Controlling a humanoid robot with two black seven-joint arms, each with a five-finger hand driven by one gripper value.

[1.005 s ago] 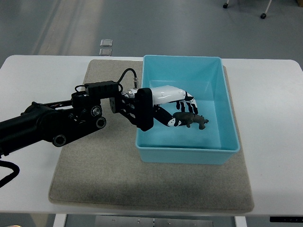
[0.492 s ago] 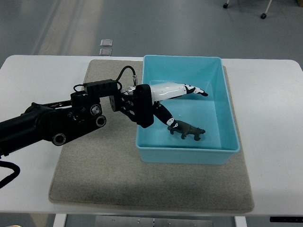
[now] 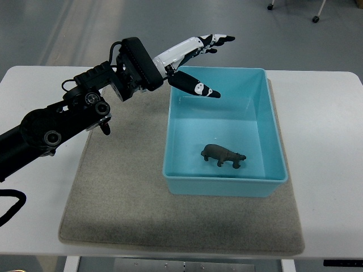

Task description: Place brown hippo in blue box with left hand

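- Left hand [image 3: 195, 59] hovers high over the far left corner of the blue box, fingers spread wide, holding nothing — its black arm enters from the picture's left.
- White table [image 3: 329, 147] carries a grey mat [image 3: 113, 192], with the blue box [image 3: 224, 184] on top.
- Brown hippo [image 3: 223, 154] stands upright inside the box, near the front wall — the placing looks done.
- Risk: on pulling away, the low thumb might clip the box rim and shift it.
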